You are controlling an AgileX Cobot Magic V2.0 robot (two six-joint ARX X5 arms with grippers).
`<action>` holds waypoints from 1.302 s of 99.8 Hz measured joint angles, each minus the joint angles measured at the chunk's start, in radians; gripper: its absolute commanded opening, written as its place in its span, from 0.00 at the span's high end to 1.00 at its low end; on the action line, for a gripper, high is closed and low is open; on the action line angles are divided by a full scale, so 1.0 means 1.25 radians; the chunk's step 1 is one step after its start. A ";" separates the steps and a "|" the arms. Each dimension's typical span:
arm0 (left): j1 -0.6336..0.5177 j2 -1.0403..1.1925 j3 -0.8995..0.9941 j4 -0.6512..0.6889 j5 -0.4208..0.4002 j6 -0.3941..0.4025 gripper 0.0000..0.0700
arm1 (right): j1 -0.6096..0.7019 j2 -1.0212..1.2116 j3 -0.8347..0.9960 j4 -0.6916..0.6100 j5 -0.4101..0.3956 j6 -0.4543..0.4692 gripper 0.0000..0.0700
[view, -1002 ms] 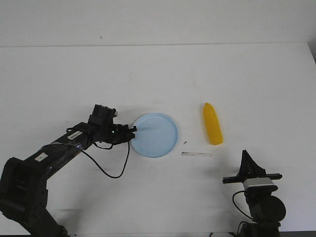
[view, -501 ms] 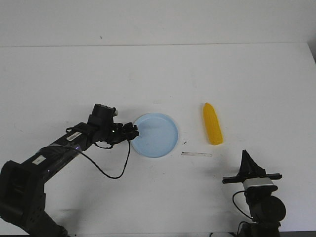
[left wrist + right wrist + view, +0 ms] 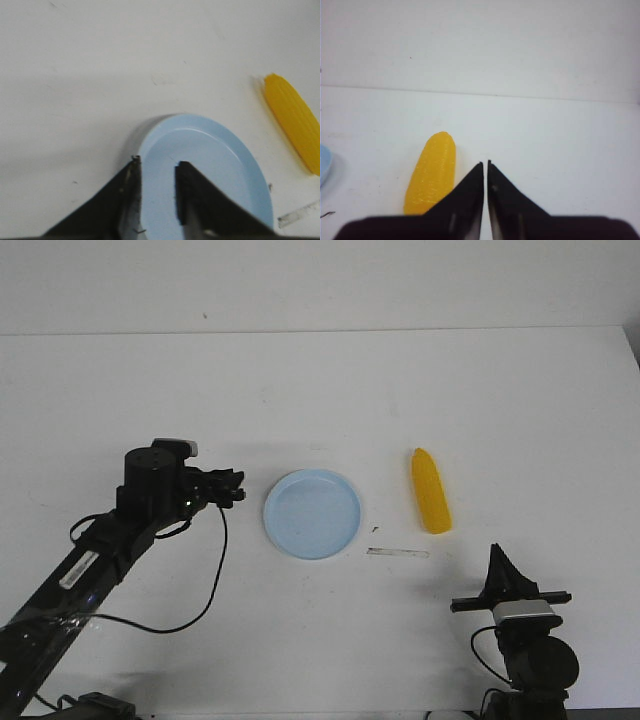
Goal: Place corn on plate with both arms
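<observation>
The pale blue plate (image 3: 313, 513) lies flat on the white table, with nothing on it. The yellow corn (image 3: 431, 490) lies on the table to the plate's right, apart from it, pointed end away from me. My left gripper (image 3: 232, 488) is just left of the plate, off its rim, open and empty. In the left wrist view the gripper (image 3: 158, 161) has the plate (image 3: 220, 160) showing between its fingers and the corn (image 3: 295, 122) beyond. My right gripper (image 3: 496, 558) is near the table's front edge, shut and empty. In the right wrist view the gripper (image 3: 485, 162) has the corn (image 3: 432, 170) beside it.
A thin pale strip (image 3: 397, 552) lies on the table between plate and right arm. The left arm's black cable (image 3: 205, 590) loops over the table in front of the plate's left side. The table's far edge (image 3: 320, 332) meets a white wall.
My left gripper was on the plate's left rim; it has let go and drawn back to the left. The plate, the corn and the right arm have stayed put.
</observation>
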 measured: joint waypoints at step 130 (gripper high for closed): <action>0.244 -0.903 -0.506 0.125 -0.135 0.132 1.00 | 0.000 0.000 0.000 0.000 0.000 0.000 0.98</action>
